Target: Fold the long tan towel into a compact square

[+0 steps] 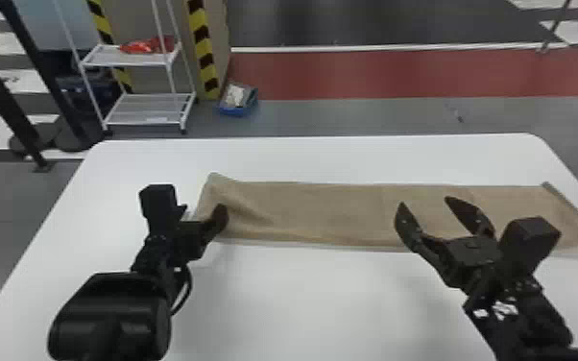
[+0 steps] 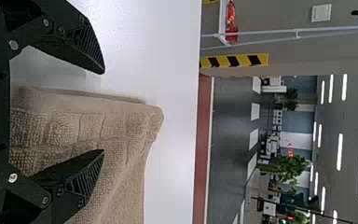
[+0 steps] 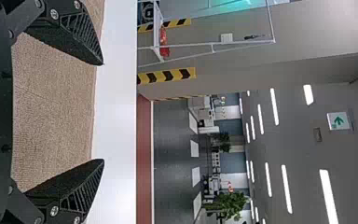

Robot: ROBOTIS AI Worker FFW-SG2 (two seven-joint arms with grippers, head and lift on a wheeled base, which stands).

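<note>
Towel on table, left gripper above left end, right gripper above right half. Behind table: rack, probably bin right of it.

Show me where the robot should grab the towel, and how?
Probably by the towel's short left end, pinched from the front by the left gripper: one finger outside the edge, one over the cloth. It lies long and fairly flat, and that edge runs between the open fingers, so it should gather easily.
</note>
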